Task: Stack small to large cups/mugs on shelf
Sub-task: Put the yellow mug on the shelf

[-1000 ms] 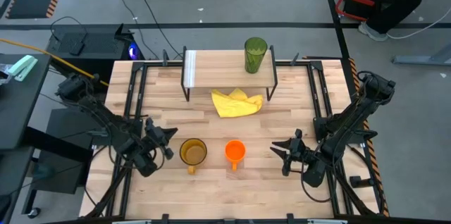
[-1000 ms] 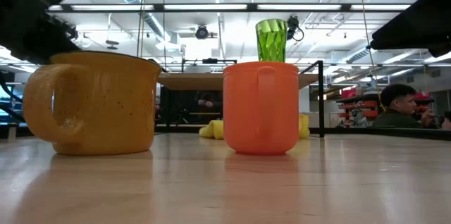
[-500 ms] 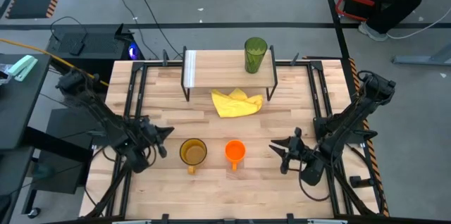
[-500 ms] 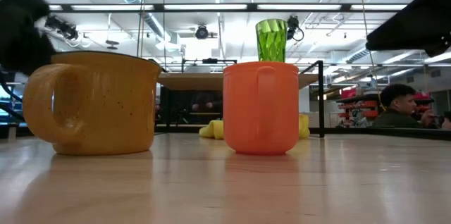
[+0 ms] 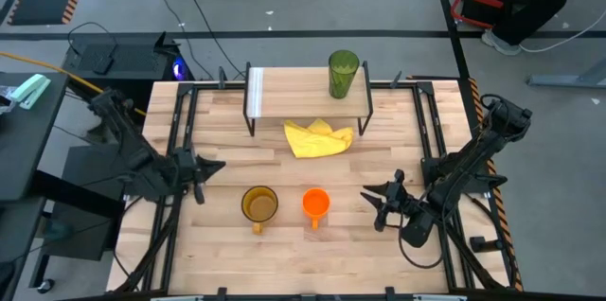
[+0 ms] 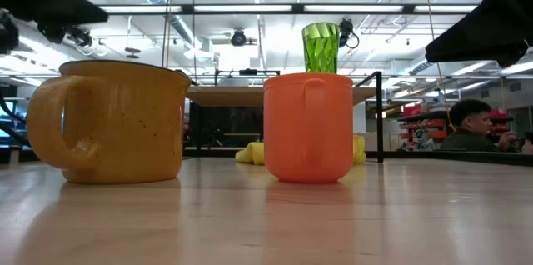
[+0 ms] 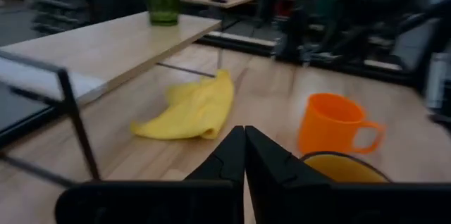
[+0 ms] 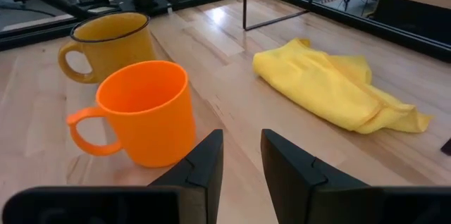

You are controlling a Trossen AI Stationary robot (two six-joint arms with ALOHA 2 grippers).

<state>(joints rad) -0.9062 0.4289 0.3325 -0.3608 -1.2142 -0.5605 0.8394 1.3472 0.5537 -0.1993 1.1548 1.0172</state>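
Note:
The amber-yellow mug [image 5: 258, 204] and the small orange mug [image 5: 315, 203] stand upright side by side on the tabletop, each on its base. The green tumbler [image 5: 343, 74] stands on the right part of the shelf [image 5: 294, 88]. My left gripper [image 5: 216, 165] hovers shut, left of and beyond the amber mug [image 7: 342, 169], touching nothing. My right gripper [image 5: 374, 204] is open, right of the orange mug [image 8: 148, 111] and pointing at it, with a gap between them. The low view shows the orange mug [image 6: 308, 127], the amber mug [image 6: 112, 123] and the tumbler [image 6: 321, 47].
A crumpled yellow cloth [image 5: 319, 137] lies on the table just in front of the shelf, partly under its near edge. Black rails [image 5: 180, 140] run along the table's left and right sides. A person [image 6: 470, 127] sits in the room beyond.
My left gripper has drawn back from beside the amber mug toward the table's left and far edges and has risen. My right gripper has edged slightly toward the orange mug. The mugs, tumbler and cloth have stayed put.

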